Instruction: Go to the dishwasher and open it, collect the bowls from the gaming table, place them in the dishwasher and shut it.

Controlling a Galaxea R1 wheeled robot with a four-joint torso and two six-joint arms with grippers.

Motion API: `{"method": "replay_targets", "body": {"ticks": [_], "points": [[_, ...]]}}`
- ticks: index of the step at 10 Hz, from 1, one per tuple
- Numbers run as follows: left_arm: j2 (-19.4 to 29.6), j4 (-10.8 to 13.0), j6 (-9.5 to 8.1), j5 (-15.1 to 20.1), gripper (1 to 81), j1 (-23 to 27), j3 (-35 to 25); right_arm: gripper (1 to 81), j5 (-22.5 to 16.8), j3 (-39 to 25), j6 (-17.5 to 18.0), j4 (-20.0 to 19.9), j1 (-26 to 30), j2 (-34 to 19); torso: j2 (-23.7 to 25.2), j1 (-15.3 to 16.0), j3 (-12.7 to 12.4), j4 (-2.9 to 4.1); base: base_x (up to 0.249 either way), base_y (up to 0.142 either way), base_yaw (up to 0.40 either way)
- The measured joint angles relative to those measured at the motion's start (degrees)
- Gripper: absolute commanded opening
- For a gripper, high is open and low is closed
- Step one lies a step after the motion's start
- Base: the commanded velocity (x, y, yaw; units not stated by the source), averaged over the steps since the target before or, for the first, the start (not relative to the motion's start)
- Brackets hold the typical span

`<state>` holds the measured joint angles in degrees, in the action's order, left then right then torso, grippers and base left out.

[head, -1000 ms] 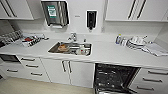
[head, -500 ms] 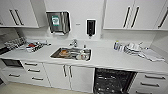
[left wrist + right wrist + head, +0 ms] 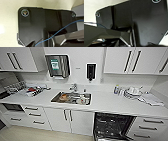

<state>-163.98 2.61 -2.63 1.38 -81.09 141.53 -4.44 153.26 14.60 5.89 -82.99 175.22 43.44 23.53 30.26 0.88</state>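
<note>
Built-in dark-racked dishwasher under the white counter gapes open; its door likely heavy, stiff; gripper state untellable

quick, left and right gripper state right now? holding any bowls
Left gripper: cannot be told, the left wrist view does not make the fingers out.
Right gripper: cannot be told, same in the right wrist view.
No bowl is seen in either.

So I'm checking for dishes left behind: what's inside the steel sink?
The stainless-steel sink set in the white countertop holds a jumble of items, something orange on one side and pale pieces on the other. What lies beneath them is covered.
</note>
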Motion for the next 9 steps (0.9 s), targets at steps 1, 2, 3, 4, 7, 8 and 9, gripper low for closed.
{"method": "replay_targets", "body": {"ticks": [1,2,3,4,7,8,9], "points": [[-0.3,0.0,0.05,0.0,81.1,0.0,0.1,81.1,0.0,0.1,0.0,0.0,0.3,0.0,-2.0,-1.3,0.0,0.0,0.0,0.0,0.0],[-0.3,0.0,0.05,0.0,81.1,0.0,0.2,81.1,0.1,0.1,0.0,0.0,0.4,0.0,-3.6,-2.3,-0.2,0.0,0.0,0.0,0.0],[-0.1,0.0,0.05,0.0,81.1,0.0,0.3,81.1,0.4,0.1,0.0,0.0,0.5,0.0,-5.1,-3.3,-1.1,0.0,0.0,0.0,0.0],[-0.1,0.0,0.05,-0.1,81.1,0.0,0.6,81.1,0.6,0.1,0.0,0.0,0.5,0.0,-7.0,-4.5,-2.4,0.0,0.0,0.0,0.0],[-0.3,0.0,0.07,0.1,81.1,-0.1,0.7,81.1,0.6,0.1,0.0,0.0,0.4,0.0,-13.0,-8.4,-7.3,0.0,0.0,0.0,0.0],[-0.3,0.0,0.07,0.1,81.1,-0.2,0.7,81.1,0.6,0.1,0.0,0.0,0.2,0.0,-15.0,-9.7,-8.7,0.0,0.0,0.0,0.0],[-0.3,0.0,0.1,0.1,81.1,-0.2,0.7,81.1,0.6,0.1,0.0,0.0,0.1,0.0,-16.9,-11.0,-9.8,0.0,0.0,0.0,0.0]]}}
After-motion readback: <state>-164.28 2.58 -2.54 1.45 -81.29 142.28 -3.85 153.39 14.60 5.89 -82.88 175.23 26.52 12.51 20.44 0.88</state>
